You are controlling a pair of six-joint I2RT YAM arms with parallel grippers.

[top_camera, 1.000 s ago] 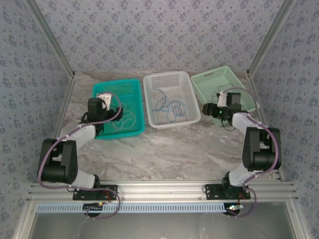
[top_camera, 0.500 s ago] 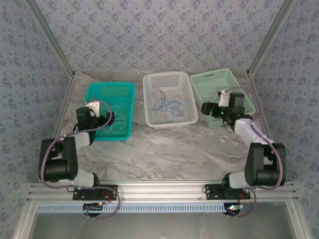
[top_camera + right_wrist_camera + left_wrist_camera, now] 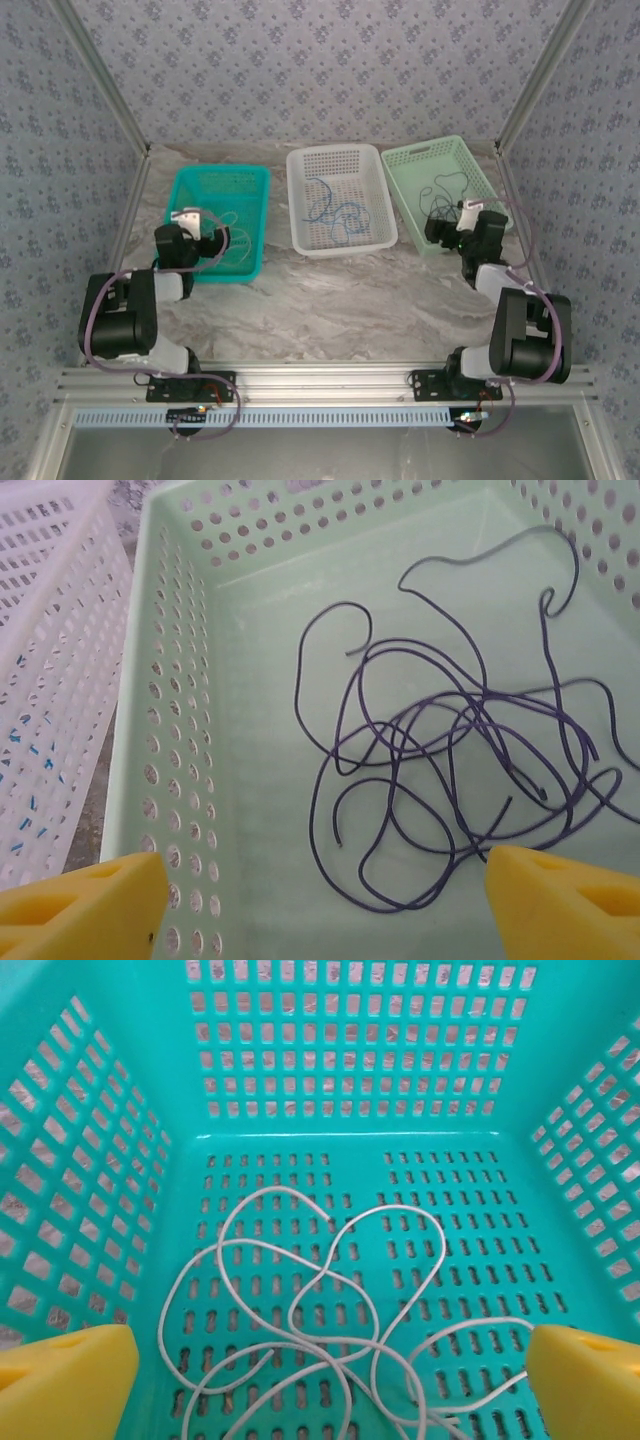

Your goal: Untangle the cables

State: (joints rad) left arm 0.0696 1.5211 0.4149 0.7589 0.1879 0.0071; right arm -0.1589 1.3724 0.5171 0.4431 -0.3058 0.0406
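Left pincer (image 3: 325,1385), right pincer (image 3: 322,905) agape

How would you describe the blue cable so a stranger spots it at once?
On the table, find the white basket, middle of three. The blue cable lies looped on its floor. Only it is blue: the pale cable is in the teal basket, the dark cables in the green basket.

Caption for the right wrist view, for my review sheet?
Open right gripper over the pale green basket, tangled dark cables lying inside.
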